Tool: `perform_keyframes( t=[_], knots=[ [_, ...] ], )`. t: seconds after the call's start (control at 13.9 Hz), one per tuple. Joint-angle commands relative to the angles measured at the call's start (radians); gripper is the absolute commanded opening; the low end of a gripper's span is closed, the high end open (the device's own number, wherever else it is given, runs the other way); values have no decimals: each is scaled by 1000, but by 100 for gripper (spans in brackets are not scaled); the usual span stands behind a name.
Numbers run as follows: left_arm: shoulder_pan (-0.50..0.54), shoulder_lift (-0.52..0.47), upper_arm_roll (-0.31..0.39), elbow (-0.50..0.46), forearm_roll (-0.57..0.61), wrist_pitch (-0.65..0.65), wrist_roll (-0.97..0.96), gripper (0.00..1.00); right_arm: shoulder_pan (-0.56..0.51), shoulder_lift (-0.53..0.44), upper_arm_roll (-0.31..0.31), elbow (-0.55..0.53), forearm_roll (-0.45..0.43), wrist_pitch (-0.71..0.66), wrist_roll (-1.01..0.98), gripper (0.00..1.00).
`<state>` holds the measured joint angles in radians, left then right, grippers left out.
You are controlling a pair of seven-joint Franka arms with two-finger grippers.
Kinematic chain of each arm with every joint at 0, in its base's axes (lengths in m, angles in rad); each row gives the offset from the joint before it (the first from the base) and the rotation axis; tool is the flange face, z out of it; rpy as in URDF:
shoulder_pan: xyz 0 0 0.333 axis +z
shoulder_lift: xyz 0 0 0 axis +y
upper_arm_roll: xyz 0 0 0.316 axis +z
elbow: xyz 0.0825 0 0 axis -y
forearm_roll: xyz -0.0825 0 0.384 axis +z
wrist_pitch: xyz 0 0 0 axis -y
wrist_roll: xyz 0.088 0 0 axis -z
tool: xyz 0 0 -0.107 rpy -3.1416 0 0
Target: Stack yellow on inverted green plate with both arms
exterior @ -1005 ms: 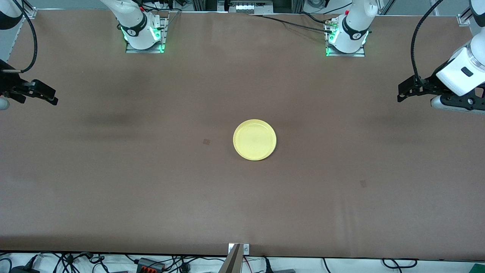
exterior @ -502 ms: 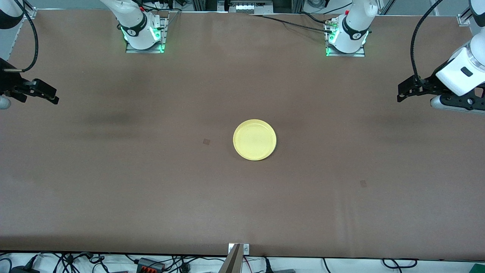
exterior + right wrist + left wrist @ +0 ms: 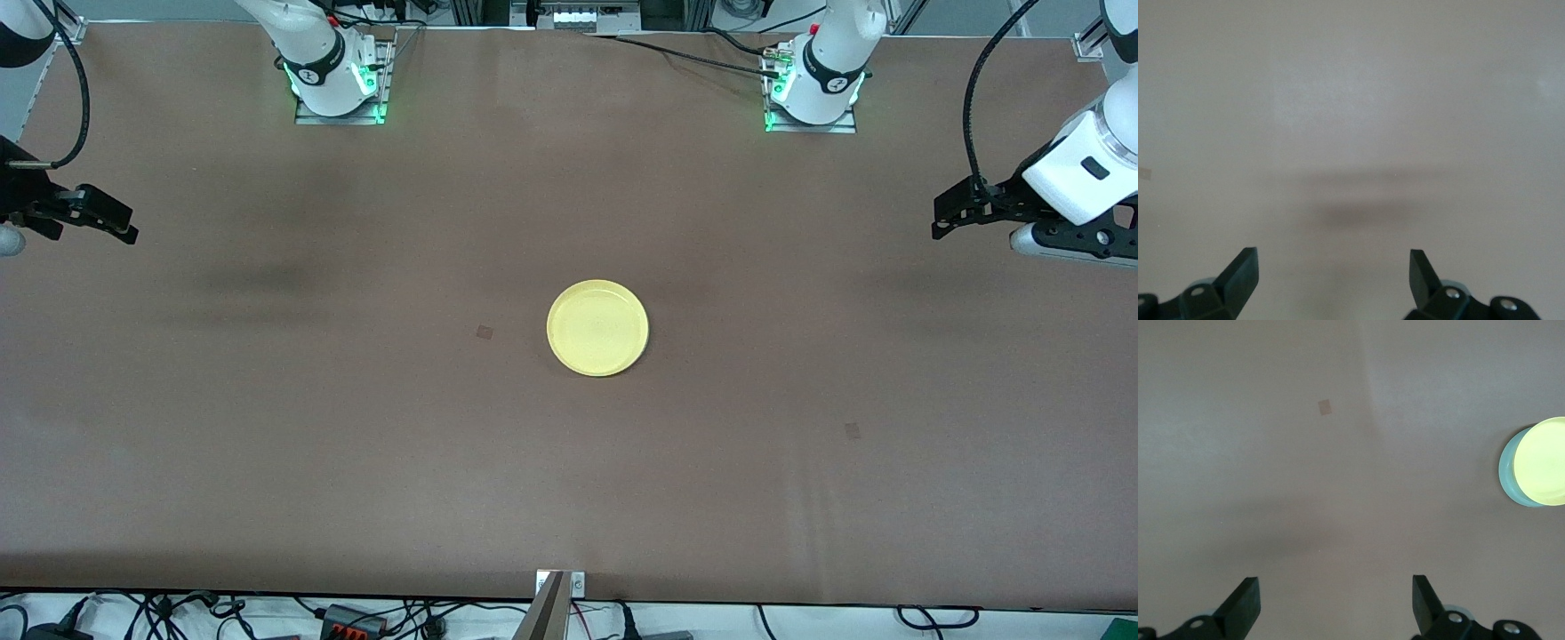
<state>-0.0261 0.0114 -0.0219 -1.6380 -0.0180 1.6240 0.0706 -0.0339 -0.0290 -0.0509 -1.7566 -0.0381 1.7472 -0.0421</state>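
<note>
Centrally on the brown table (image 3: 356, 427): yellow plate (image 3: 597, 327) stacked on green plate (image 3: 1507, 470), only a mint edge visible beneath. Farther back, over the table's ends: left gripper (image 3: 944, 218) and right gripper (image 3: 120, 227), both well apart from the stack, fingers (image 3: 1245, 603) spread wide, holding nothing, waiting.

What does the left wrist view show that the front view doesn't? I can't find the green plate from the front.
Only the left wrist view shows the green plate, a pale rim peeking out from under the yellow plate. Only the front view shows both arm bases and the right gripper, open over the right arm's end of the table. Both show the yellow plate, the bare table, and the left gripper, open over the left arm's end.
</note>
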Motion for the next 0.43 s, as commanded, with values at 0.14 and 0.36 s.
perform_keyframes(
  t=[0.14, 0.36],
  knots=[
    [5, 5, -4, 21, -5, -13, 14, 100, 0, -31, 3, -32, -8, 9, 4, 100],
    [5, 5, -4, 21, -5, -13, 14, 100, 0, -31, 3, -32, -8, 9, 2, 100]
  ],
)
